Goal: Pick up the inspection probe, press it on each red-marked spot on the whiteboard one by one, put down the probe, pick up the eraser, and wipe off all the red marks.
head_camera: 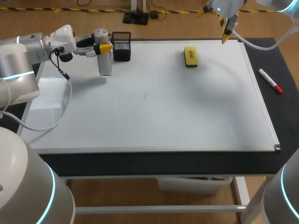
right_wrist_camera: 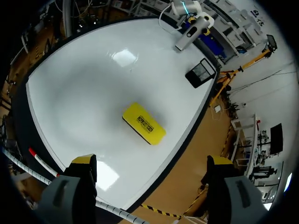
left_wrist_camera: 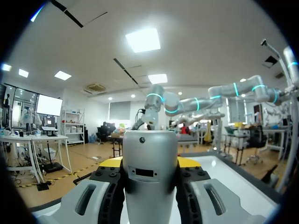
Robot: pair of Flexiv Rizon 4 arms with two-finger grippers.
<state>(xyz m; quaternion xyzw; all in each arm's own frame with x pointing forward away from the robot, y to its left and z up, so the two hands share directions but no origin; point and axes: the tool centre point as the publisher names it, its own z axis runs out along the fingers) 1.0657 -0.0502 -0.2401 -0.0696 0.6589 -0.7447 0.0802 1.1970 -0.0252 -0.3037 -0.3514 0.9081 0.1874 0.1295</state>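
The whiteboard (head_camera: 154,116) lay flat on the dark worktop (head_camera: 280,56) and covered most of it. Over the whiteboard's far left corner, the left gripper (head_camera: 103,47) had its fingers clamped on the inspection probe (head_camera: 104,58), a grey cylinder pointing down at the board. In the left wrist view the probe (left_wrist_camera: 149,172) filled the gap between the two fingers, which pressed it from both sides, with their yellow tips (left_wrist_camera: 112,162) showing just behind it. Whether the probe's lower end touched the whiteboard could not be told.

A black mesh holder (head_camera: 121,45) stood on the whiteboard's far edge, just beside the probe. The yellow eraser (head_camera: 190,56) lay flat on the whiteboard near the same far edge, toward the right half, well apart from the probe and with no finger on it.

The right gripper (head_camera: 226,32) hung above the whiteboard's far right corner with its fingers spread wide and nothing between them. In its own wrist view, the eraser (right_wrist_camera: 144,123) lay on the board ahead of the right gripper, and the holder (right_wrist_camera: 201,73) and the held probe (right_wrist_camera: 189,37) stood at the whiteboard's (right_wrist_camera: 84,84) far end.

A marker with a red cap (head_camera: 271,81) lay on the worktop just off the whiteboard's right edge.
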